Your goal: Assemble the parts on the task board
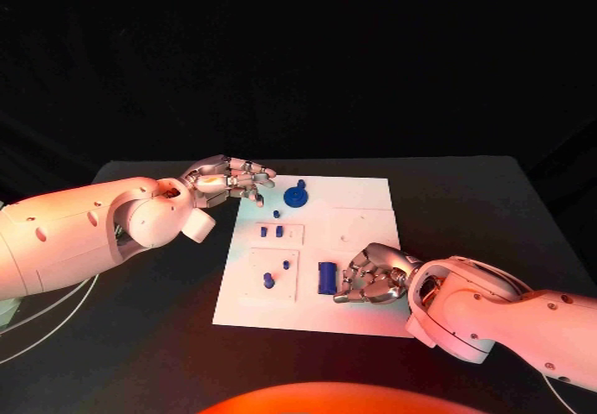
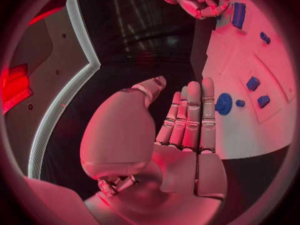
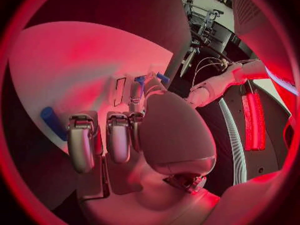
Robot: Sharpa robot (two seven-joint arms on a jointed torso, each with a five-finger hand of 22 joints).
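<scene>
The left hand (image 1: pixel 231 179) hovers released, fingers apart, at the far left corner of the white board (image 1: pixel 361 302) on the tabletop (image 1: pixel 149 293). Small blue pegs (image 1: pixel 270 231) and a round blue disc (image 1: pixel 296 197) sit on the board. The right hand (image 1: pixel 371 276) curls beside a loose blue bar (image 1: pixel 327 278); whether it holds anything I cannot tell. Most assembly seems left. The left wrist view shows straight, empty fingers (image 2: pixel 190 115).
</scene>
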